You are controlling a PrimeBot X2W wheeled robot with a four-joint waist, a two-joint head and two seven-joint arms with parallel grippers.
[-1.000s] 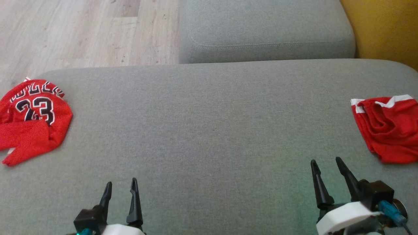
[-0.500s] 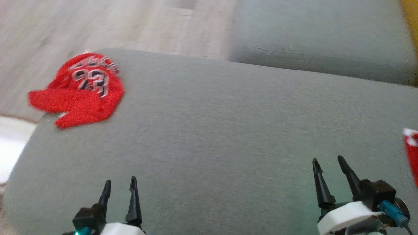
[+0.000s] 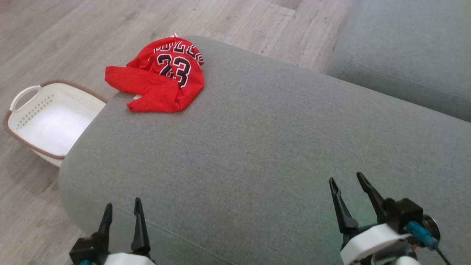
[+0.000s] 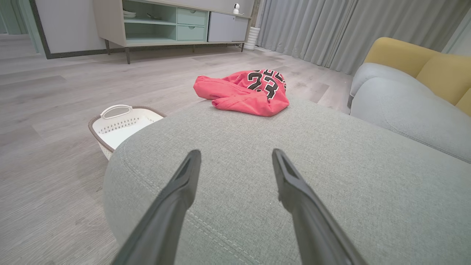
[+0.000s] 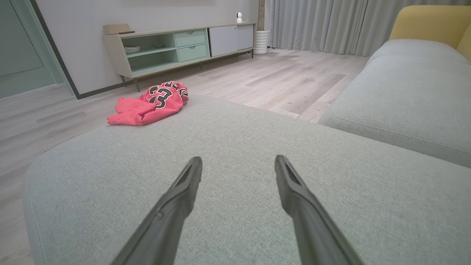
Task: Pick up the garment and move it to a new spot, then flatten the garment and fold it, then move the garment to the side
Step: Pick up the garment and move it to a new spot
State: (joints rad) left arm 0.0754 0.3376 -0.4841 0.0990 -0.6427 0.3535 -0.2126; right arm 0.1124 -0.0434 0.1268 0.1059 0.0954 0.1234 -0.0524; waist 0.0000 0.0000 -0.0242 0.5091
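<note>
View swung left; jersey (image 3: 162, 77) stayed put. Basket (image 3: 36, 106) on floor (image 3: 73, 36) far left. Jersey crumpled at cushion's (image 3: 257, 147) far-left corner, long axis left-right, "23" up, one end pointing towards basket. My left tool (image 3: 123, 202) and right tool (image 3: 346, 177): fingers spread wide, empty.

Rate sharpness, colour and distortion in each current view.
Head view: sharp, with the jersey a saturated red and the inside of the basket blown out to white. Left wrist view: the wide angle bows the sofa edge, and the jersey is washed to pink. Right wrist view: the same pale pink jersey, soft even daylight, no hard shadows.
</note>
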